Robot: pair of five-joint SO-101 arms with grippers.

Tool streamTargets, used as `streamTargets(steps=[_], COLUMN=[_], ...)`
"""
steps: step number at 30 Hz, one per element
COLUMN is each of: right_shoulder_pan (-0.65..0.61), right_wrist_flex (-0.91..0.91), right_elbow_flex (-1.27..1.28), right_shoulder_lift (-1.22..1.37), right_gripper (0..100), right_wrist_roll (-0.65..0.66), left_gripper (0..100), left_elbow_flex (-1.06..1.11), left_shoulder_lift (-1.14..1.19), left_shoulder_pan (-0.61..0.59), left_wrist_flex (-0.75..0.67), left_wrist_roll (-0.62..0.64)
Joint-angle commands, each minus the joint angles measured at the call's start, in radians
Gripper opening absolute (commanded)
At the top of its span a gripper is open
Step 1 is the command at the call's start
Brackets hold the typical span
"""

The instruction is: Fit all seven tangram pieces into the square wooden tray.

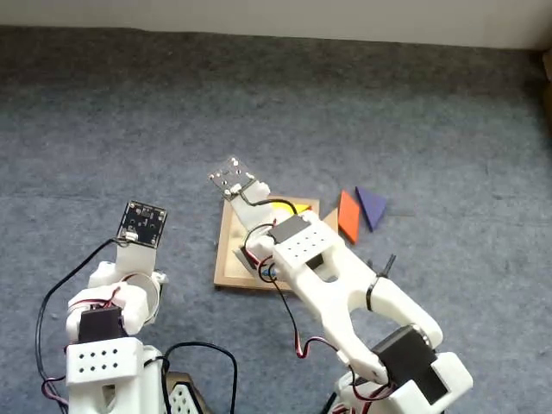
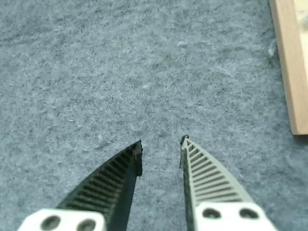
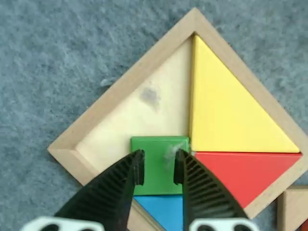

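The square wooden tray (image 3: 120, 84) holds a yellow triangle (image 3: 226, 110), a red triangle (image 3: 236, 173), a green square (image 3: 159, 149) and a blue piece (image 3: 166, 211). The rest of its floor is bare wood. My right gripper (image 3: 158, 167) hangs just over the green square, its fingers a narrow gap apart with nothing between them. In the high view, the right arm covers much of the tray (image 1: 222, 250). My left gripper (image 2: 161, 144) is open over bare carpet, with the tray's edge (image 2: 293, 62) off to one side.
Beside the tray on the grey carpet lie an orange parallelogram (image 1: 348, 216), a purple triangle (image 1: 371, 207) and a plain wooden triangle (image 3: 293, 209). The left arm (image 1: 129, 285) stands back at the near left. Open carpet stretches beyond the tray.
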Motion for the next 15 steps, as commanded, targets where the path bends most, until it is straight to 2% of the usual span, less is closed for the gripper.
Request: streamTargets(steps=[1,6,15], right_shoulder_pan=[0.073,0.113,0.038], right_wrist_flex=[-0.015,-0.013,0.073], right_elbow_flex=[-0.045,-0.044,-0.051], right_shoulder_lift=[-0.028,-0.024,-0.031], right_gripper=[9.4,1.8,1.4], right_wrist_roll=[-0.005,-0.003,-0.003], left_gripper=[15,15,15], left_elbow_flex=[-0.002,-0.002,-0.002], left_shoulder_lift=[-0.013,-0.013,-0.013], left_shoulder_pan=[-0.012,-0.012,-0.012], left_wrist_flex=[-0.009,-0.009,-0.009], left_wrist_roll=[0.003,0.003,0.003])
